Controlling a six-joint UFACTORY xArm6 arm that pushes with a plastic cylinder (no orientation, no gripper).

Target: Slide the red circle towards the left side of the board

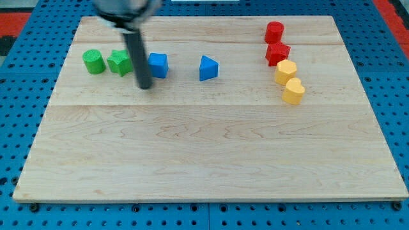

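Eight blocks are lying on the wooden board (204,153) in the one camera view, and all of them are sitting in the board's upper part. My tip (146,85) is moving fast over the wood toward the view's left, at the end of the dark rod that is coming down from the view's top. No jaws are fitted here, so nothing is being gripped or held; the tip is only sweeping over the surface.

Just to the view's right of my tip, and a little above it, the blue block (158,65) is sitting very close to the rod, though whether it is touching I cannot tell. Just to the view's left of the rod the green star-like block (119,62) is lying partly behind it, and beyond that, further to the view's left, the green cylinder (93,61) is standing.

Further to the view's right of my tip the blue triangular block (208,68) is lying alone.

Well apart from my tip, far over on the view's right, the red circle (274,32) is standing near the board's top edge. Directly below it the red star-like block (277,53) is lying, and below that the yellow block (285,72) and the yellow heart-shaped block (294,92) are trailing downward in a close line.
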